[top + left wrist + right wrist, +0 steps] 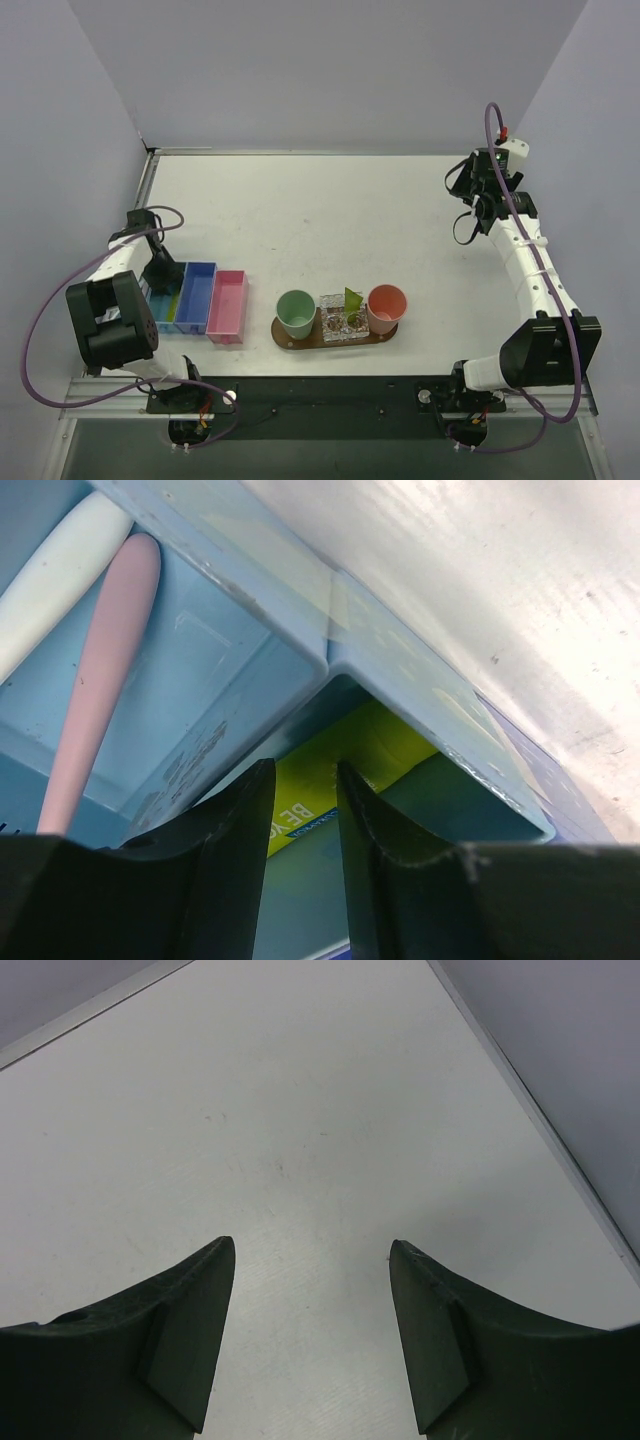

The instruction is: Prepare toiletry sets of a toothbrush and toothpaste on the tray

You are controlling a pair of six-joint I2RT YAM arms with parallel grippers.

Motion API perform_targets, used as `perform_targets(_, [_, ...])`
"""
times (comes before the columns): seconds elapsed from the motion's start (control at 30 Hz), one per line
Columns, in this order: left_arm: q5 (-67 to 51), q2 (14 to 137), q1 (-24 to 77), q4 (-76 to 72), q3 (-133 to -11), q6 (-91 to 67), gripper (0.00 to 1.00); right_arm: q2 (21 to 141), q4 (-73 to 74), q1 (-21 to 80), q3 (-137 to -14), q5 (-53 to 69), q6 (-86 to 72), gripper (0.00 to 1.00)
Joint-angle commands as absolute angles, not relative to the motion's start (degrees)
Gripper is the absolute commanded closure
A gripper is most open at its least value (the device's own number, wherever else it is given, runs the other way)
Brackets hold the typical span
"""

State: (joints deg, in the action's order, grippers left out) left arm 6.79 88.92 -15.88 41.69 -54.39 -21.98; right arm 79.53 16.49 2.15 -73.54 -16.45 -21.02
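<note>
The brown wooden tray (283, 340) lies at the front middle and carries a green cup (296, 313), a clear holder (343, 320) and a pink cup (386, 308). My left gripper (160, 272) reaches down into the light-blue bin (163, 308). In the left wrist view its jaws (305, 780) stand a narrow gap apart over a yellow-green toothpaste box (375, 745). No grip on it shows. A pink toothbrush (100, 680) lies beside a white one (55, 575) in the neighbouring compartment. My right gripper (468, 195) is open and empty (312, 1250) above the bare table.
A blue bin (197, 297) and a pink bin (227, 305) stand side by side right of the light-blue bin. The bin walls (330, 660) crowd close around my left fingers. Side walls enclose the table on left and right.
</note>
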Motion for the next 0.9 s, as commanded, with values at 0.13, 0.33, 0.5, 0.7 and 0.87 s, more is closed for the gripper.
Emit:
perform_targets(0.13, [3.5, 95.9, -14.3, 33.2, -58.8, -28.8, 0.57, 80.8, 13.9, 1.4, -77.7, -17.4, -20.3, 0.42])
perform_targets(0.33, [6.4, 95.4, -14.6, 28.8, -60.1, -35.5, 0.57, 80.5, 13.5, 1.4, -77.3, -17.6, -20.4, 0.42])
perform_targets(0.5, [6.5, 94.2, -14.6, 27.1, -59.9, -37.2, 0.56, 81.1, 13.4, 1.4, -78.1, -16.8, -20.1, 0.42])
perform_targets(0.7, [-4.3, 91.2, -16.1, 29.3, -57.0, -24.5, 0.53, 81.9, 13.4, 1.4, -78.9, -16.3, -19.4, 0.42])
perform_targets(0.87, [-9.0, 94.2, -16.3, 33.7, -57.3, -15.7, 0.5, 82.4, 13.4, 1.3, -79.1, -15.6, -19.2, 0.42])
